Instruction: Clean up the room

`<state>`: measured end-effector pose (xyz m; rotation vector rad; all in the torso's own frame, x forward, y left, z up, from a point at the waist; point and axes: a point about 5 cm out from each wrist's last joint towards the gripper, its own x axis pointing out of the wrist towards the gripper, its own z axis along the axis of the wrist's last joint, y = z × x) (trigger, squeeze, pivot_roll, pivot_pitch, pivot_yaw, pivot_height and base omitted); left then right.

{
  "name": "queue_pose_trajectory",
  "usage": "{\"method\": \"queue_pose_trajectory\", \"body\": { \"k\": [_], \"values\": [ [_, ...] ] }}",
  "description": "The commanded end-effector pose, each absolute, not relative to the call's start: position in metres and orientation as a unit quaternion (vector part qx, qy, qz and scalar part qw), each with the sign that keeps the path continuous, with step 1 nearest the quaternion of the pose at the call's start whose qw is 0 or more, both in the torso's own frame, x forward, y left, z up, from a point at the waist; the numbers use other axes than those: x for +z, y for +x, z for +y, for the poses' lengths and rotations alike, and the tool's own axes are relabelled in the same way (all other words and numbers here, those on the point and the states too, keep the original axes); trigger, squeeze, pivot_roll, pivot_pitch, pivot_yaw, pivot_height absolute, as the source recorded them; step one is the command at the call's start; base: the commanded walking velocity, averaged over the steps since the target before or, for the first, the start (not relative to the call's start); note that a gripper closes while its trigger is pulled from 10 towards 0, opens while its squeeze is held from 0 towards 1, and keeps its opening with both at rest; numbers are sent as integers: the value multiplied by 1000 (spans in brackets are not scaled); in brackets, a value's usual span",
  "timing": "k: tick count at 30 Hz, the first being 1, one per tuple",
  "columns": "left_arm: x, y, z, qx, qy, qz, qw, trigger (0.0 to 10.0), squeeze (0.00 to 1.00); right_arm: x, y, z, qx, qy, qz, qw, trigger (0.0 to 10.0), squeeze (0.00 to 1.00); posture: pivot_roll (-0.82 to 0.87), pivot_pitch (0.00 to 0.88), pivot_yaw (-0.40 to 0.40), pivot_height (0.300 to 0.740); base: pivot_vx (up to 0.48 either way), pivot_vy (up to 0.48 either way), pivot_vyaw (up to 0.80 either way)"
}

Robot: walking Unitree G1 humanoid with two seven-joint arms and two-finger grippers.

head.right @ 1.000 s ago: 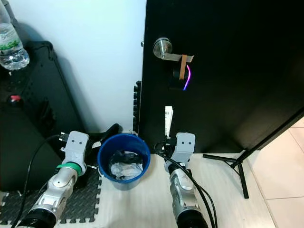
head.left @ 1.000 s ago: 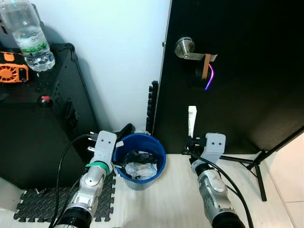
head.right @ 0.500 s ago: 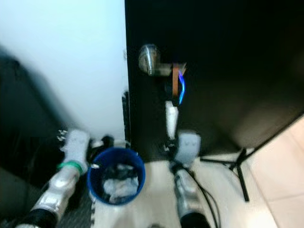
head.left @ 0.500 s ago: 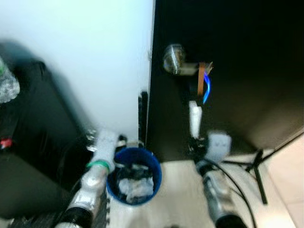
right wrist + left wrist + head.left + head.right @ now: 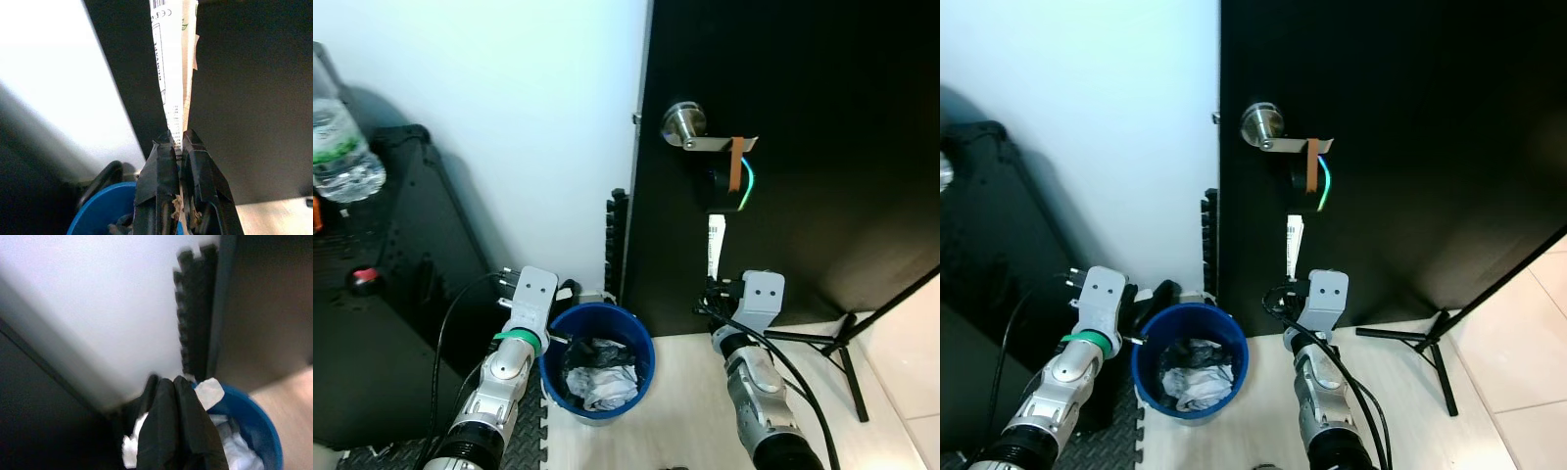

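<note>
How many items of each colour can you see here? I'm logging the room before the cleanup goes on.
Blue: 1, the bin
White: 3, the flat wrapper held in the right pincer, the small piece held in the left pincer, and the crumpled paper in the bin
Clear: 1, the water bottle
Silver: 1, the door handle
Black: several, including the tripod leg, the cabinet, the door and the floor mat
Total: at least 10
</note>
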<state>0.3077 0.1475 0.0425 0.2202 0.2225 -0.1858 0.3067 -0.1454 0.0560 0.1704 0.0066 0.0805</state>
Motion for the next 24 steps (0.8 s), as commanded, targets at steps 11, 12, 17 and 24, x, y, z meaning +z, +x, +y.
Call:
{"method": "queue_pose_trajectory", "body": {
  "k": [11,12,17,24],
  "values": [
    [25,297,157,-145,192,176,954,10000,0,30,305,-137,101,-3,105,989,10000,0,49,162,8,720,0,0,0],
    [28,298,158,-143,193,169,956,10000,0,25,304,-137,102,-4,124,987,10000,0,49,162,8,720,0,0,0],
    [56,291,165,-140,170,124,968,10000,0,15,303,-124,112,42,169,978,10000,0,137,255,15,720,0,0,0],
    [84,271,168,-168,189,76,965,10000,0,17,306,-96,145,58,186,970,10000,0,216,307,24,720,0,0,0]
  ]
}}
